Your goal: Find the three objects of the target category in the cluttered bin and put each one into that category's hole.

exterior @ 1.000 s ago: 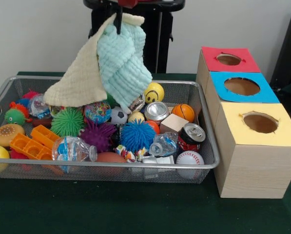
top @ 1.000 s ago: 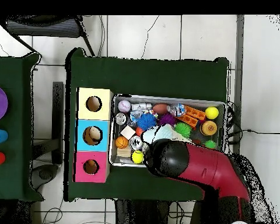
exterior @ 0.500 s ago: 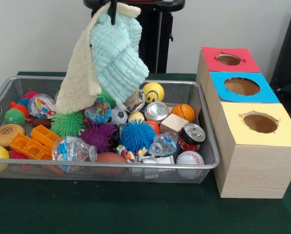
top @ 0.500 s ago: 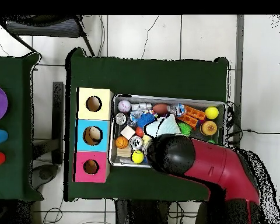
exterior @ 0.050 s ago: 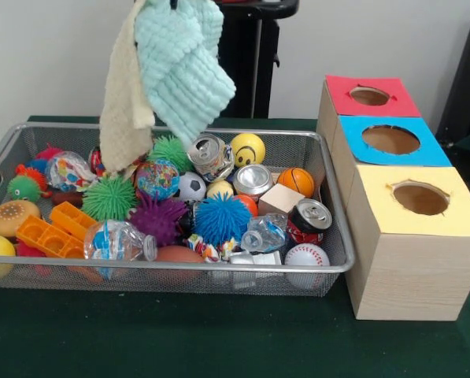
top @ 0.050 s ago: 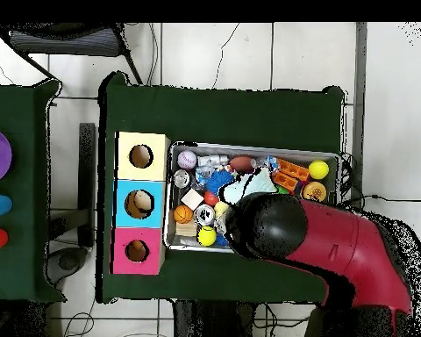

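Observation:
Two cloths hang in the air over the left half of the wire bin (exterior @ 0.050 s ago: pixel 179 268): a mint-green knitted one (exterior @ 0.050 s ago: pixel 183 63) and a cream one (exterior @ 0.050 s ago: pixel 124 102). They hang from my gripper (exterior @ 0.050 s ago: pixel 172 3), of which only a dark tip shows at the top edge, shut on them. In the overhead view the arm's black head (top @ 0.050 s ago: pixel 275 226) hides the gripper, and the cloths (top @ 0.050 s ago: pixel 253 186) show beside it. Below lie a crushed can (exterior @ 0.050 s ago: pixel 209 156), a silver can (exterior @ 0.050 s ago: pixel 253 178), a red can (exterior @ 0.050 s ago: pixel 309 219), spiky balls, sports balls and a wooden cube (exterior @ 0.050 s ago: pixel 279 198).
Three boxes with holes on top stand right of the bin: red (exterior @ 0.050 s ago: pixel 368 96) farthest, blue (exterior @ 0.050 s ago: pixel 390 140) in the middle, yellow (exterior @ 0.050 s ago: pixel 420 198) nearest. The blue box (top @ 0.050 s ago: pixel 139 204) has something inside its hole. Orange plastic pieces (exterior @ 0.050 s ago: pixel 49 228) and a crumpled bottle (exterior @ 0.050 s ago: pixel 116 240) lie at the bin's front left.
The cloths have risen and moved left, lifting clear of the bin's contents. The crushed can and a green spiky ball beneath them now show.

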Action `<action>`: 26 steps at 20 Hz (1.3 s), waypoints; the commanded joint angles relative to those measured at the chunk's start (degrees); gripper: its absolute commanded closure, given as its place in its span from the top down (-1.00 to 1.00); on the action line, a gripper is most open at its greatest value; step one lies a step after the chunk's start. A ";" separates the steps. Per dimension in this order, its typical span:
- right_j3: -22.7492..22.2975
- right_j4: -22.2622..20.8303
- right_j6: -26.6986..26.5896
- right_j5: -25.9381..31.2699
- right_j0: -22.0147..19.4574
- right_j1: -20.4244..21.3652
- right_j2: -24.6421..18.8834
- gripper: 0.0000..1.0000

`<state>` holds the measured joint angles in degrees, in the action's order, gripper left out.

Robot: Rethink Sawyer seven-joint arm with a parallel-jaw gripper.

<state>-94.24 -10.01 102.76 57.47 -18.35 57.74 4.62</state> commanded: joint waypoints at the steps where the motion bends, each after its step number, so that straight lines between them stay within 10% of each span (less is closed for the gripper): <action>1: 3.38 -3.38 -10.33 3.54 -2.16 0.27 -6.08 -1.00; 26: 4.77 -10.33 -11.28 -10.74 -10.22 -8.08 -13.51 -1.00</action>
<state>-91.28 -17.18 102.75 49.49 -26.85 53.22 -1.42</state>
